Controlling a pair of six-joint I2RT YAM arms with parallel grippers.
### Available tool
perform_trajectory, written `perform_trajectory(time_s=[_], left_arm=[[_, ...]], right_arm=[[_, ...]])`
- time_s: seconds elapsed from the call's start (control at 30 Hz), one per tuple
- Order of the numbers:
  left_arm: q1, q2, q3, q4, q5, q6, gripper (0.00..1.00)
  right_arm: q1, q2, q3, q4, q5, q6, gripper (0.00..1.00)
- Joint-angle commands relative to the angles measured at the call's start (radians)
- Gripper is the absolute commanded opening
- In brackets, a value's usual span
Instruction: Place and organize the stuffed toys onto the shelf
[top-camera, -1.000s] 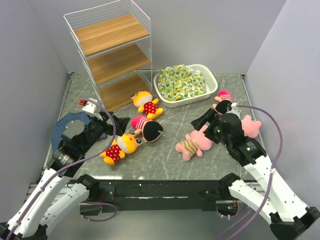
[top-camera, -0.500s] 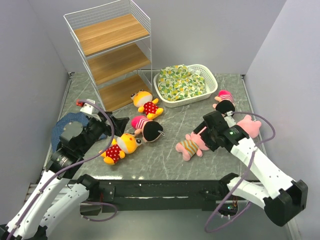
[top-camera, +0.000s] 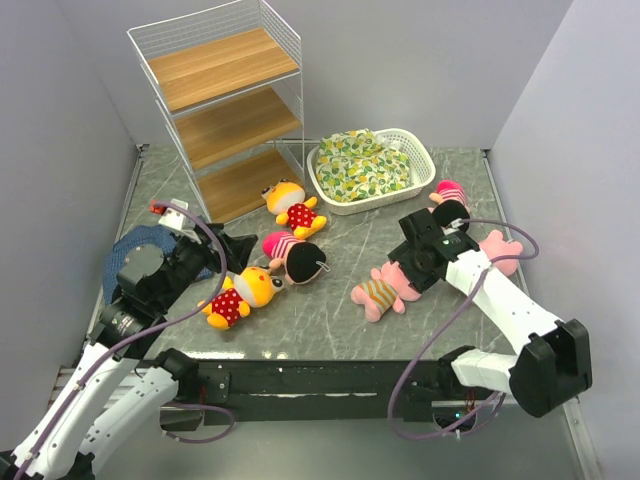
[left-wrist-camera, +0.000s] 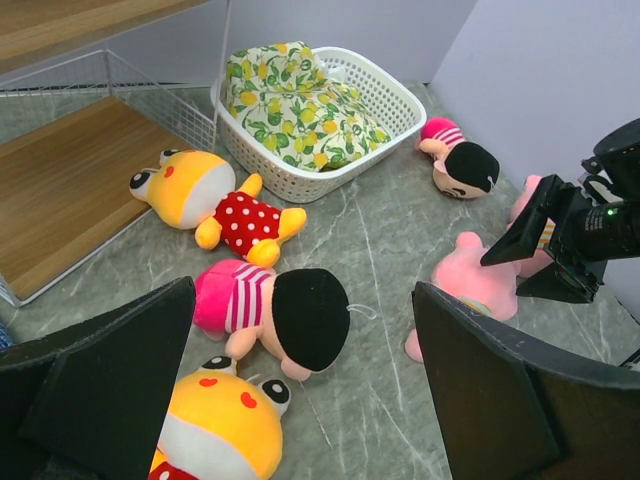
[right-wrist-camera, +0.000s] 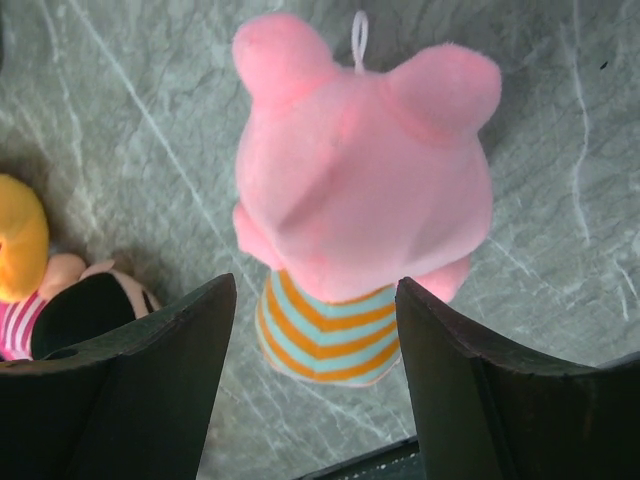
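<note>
The right hand (right-wrist-camera: 315, 300) hangs over a pig (right-wrist-camera: 360, 170) in the middle of the surface (top-camera: 330, 330). Its two fingers stand apart, one on each side of the pig's striped shirt, and they do not squeeze it yet. The left hand (left-wrist-camera: 300, 300) is wide open and holds nothing. It hangs over the left side, next to a blue cloth (top-camera: 125, 243) by the left edge. The shelf (top-camera: 225, 110) stands in the far left corner with its open side facing the toys. An orange toy (top-camera: 293, 208) lies just in front of its bottom board. A doll (top-camera: 295, 255) and another orange toy (top-camera: 240, 295) lie between the two hands. The other pig (top-camera: 503, 248) and the other doll (top-camera: 449, 200) lie close to the right edge. A basket (top-camera: 425, 160) sits at the back, beside the shelf. Bare surface shows between the pig and the doll, and along the near edge.
</note>
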Motion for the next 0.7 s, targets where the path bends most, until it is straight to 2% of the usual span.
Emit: perform_trajectory(time_s=[0.0, 0.2, 0.33, 0.4, 0.43, 0.6, 0.63, 0.67], left_arm=[[0.002, 0.002, 0.02, 0.015, 0.018, -0.005, 0.97], [0.002, -0.007, 0.018, 0.015, -0.005, -0.004, 0.97], [0.002, -0.001, 0.018, 0.016, 0.017, -0.007, 0.96], [0.002, 0.0, 0.02, 0.018, 0.032, -0.004, 0.96], [0.004, 0.002, 0.02, 0.018, 0.04, -0.002, 0.96], [0.002, -0.004, 0.033, 0.006, -0.011, -0.023, 0.96], [0.002, -0.004, 0.041, -0.006, -0.02, -0.037, 0.96], [0.002, -0.004, 0.061, -0.023, -0.026, -0.066, 0.96]], right_arm=[[-0.023, 0.04, 0.021, 0.028, 0.06, 0.013, 0.72], [-0.042, 0.107, -0.05, 0.102, 0.057, -0.007, 0.71], [-0.045, 0.127, -0.091, 0.142, 0.057, -0.033, 0.66], [-0.045, 0.118, -0.11, 0.157, 0.053, -0.048, 0.56], [-0.045, 0.109, -0.114, 0.163, 0.051, -0.051, 0.43], [-0.051, 0.009, -0.099, 0.198, -0.007, -0.109, 0.14], [-0.051, -0.011, -0.093, 0.2, -0.033, -0.117, 0.02], [-0.052, -0.05, -0.079, 0.203, -0.048, -0.123, 0.0]])
